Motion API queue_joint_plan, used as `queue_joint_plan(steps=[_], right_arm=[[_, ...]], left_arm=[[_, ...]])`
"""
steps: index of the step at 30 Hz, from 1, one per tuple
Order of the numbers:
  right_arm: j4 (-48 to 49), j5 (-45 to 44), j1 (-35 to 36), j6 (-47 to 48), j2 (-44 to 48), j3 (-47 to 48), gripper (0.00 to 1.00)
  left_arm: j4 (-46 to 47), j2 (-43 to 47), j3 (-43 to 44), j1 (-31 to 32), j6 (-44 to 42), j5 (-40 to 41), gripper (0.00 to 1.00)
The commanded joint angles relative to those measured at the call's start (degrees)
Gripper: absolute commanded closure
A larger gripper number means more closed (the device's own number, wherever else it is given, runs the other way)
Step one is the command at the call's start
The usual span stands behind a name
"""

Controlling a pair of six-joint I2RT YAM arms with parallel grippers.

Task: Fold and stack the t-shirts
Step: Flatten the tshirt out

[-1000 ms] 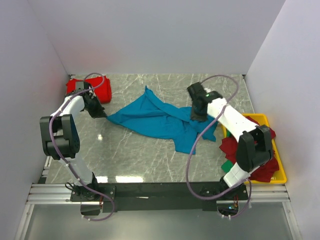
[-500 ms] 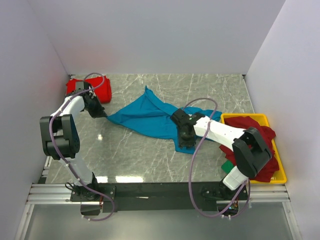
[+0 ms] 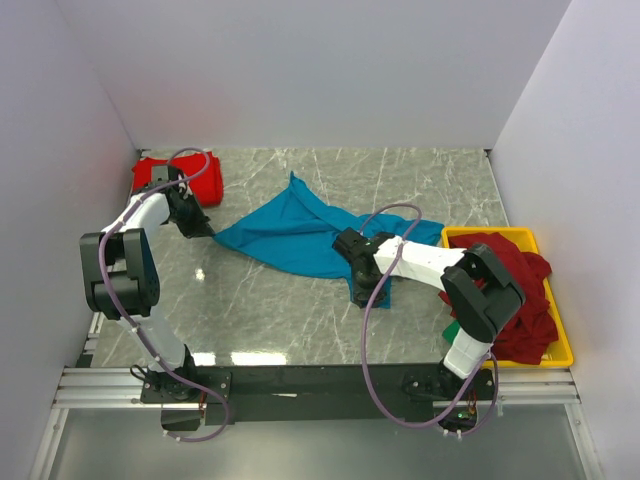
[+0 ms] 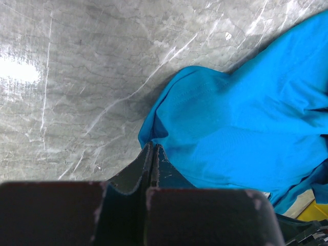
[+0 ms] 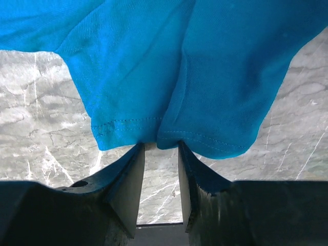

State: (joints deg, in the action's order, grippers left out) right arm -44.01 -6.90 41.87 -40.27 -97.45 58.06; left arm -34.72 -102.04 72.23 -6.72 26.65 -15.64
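Observation:
The teal-blue t-shirt [image 3: 300,235] lies spread and rumpled in the middle of the table. My left gripper [image 3: 205,230] is shut on its left corner [image 4: 154,134]. My right gripper [image 3: 362,292] is open at the shirt's near hem [image 5: 169,134], its fingers [image 5: 128,182] low over the table with the hem edge at their tips and bare table between them. A folded bright red t-shirt [image 3: 195,180] lies at the back left. Dark red and green t-shirts [image 3: 510,290] are heaped in the yellow tray [image 3: 560,345].
White walls close the table at the back and both sides. The yellow tray sits at the right edge. Grey marble table [image 3: 260,310] shows in front of the teal shirt. A cable loops over each arm.
My right gripper has swung from the teal shirt's far right side down and left to its near hem. The left gripper has not moved.

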Motion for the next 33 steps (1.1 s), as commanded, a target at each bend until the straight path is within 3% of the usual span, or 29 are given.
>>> queue_joint_plan(steps=[1, 7, 14, 17, 33], right_arm=[[-0.2, -4.3, 0.2, -1.6, -1.3, 1.4, 0.61], [-0.2, -5.4, 0.2, -2.2, -0.2, 1.1, 0.67], [0.0, -5.1, 0.1, -1.8, -1.7, 2.0, 0.93], [-0.6, -5.6, 0.2, -1.9, -0.6, 1.6, 0.99], [-4.9, -3.0, -0.4, 0.1, 11.5, -2.6, 0.99]], left_arm=[[1.0, 2.4, -0.2, -0.2, -0.6, -1.1, 0.99], [1.1, 2.3, -0.2, -0.3, -0.5, -1.3, 0.99], [1.1, 2.3, -0.4, -0.2, -0.6, -1.3, 0.99], [1.1, 2.4, -0.2, -0.2, -0.6, -1.3, 0.99], [0.8, 1.4, 0.3, -0.2, -0.8, -0.9, 0.99]])
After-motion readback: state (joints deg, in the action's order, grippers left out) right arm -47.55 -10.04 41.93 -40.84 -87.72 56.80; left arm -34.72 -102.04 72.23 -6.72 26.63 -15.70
